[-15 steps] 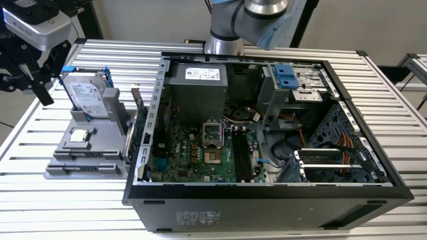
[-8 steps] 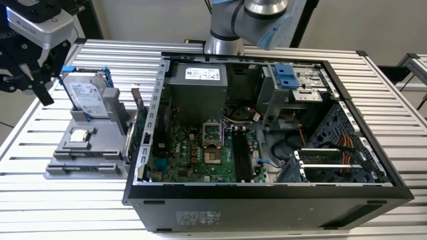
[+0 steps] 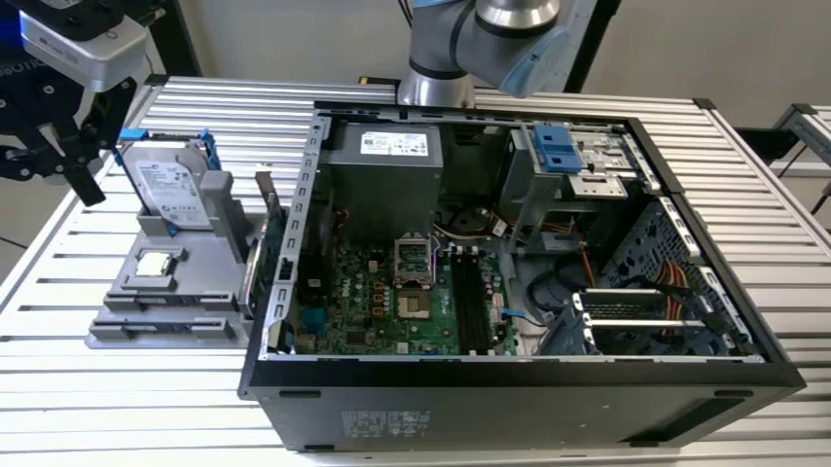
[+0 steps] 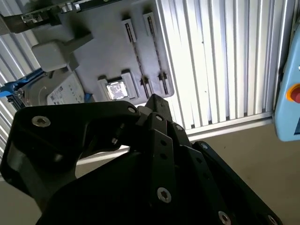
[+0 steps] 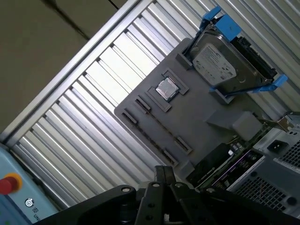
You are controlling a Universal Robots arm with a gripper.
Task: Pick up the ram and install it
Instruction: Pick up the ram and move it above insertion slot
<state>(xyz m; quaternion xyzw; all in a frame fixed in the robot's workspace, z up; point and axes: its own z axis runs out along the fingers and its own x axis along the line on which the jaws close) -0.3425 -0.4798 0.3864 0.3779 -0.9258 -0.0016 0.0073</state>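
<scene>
Ram (image 5: 214, 161) seemed to be the dark green stick with black chips. It stood on its long edge in a slotted holder at the near end of the grey tray (image 3: 195, 292) (I was not fully sure, as part of it was hidden). In the exterior view the tray sat on the bench (image 3: 130, 409) at about nine o'clock from the case. The pincer (image 3: 65, 165) hung over the tray's far end, near ten o'clock, close to the hard drive (image 3: 169, 185). It was shut. The stick sat in its holder, so the picking-up step was not done yet. A grab there would need a straight, careful drop, because the stick was thin. The black slots (image 3: 470, 302) lay on the big green board (image 3: 364, 311) inside the case.
</scene>
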